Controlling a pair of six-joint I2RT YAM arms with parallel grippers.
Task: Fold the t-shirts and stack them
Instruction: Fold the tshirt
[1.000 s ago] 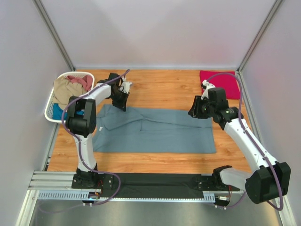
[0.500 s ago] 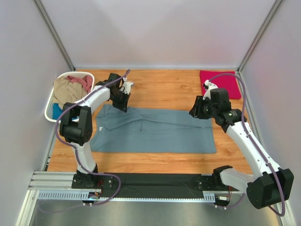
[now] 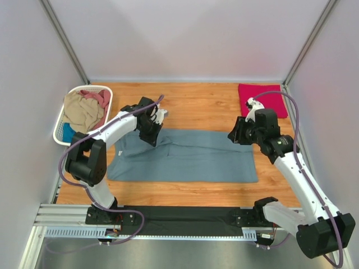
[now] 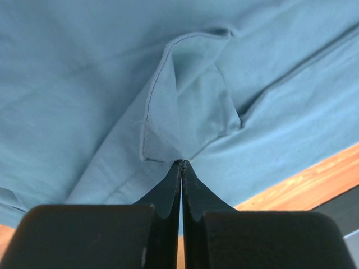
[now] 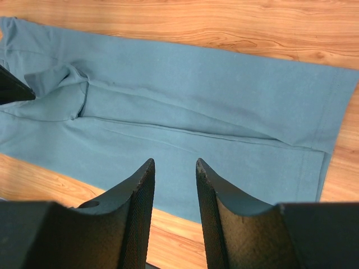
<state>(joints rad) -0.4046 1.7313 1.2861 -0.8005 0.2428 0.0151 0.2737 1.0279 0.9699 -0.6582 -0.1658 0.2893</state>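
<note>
The left claw (image 4: 180, 165), clamped on the grey shirt (image 3: 196, 159), has pulled its sleeve (image 4: 188, 103) inward; the fold is starting; the right claw (image 5: 174, 185) hangs apart, empty.

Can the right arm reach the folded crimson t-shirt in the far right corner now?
Probably yes: the right gripper is open and empty, close beside the crimson t-shirt, and nothing lies between them.

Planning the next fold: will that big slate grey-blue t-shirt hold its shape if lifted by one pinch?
Probably not. The slate grey-blue fabric t-shirt puckers into a soft peak where the left gripper pinches it, so it looks floppy and would likely drape. Lying flat on the wooden table, it should drag, not roll.
</note>
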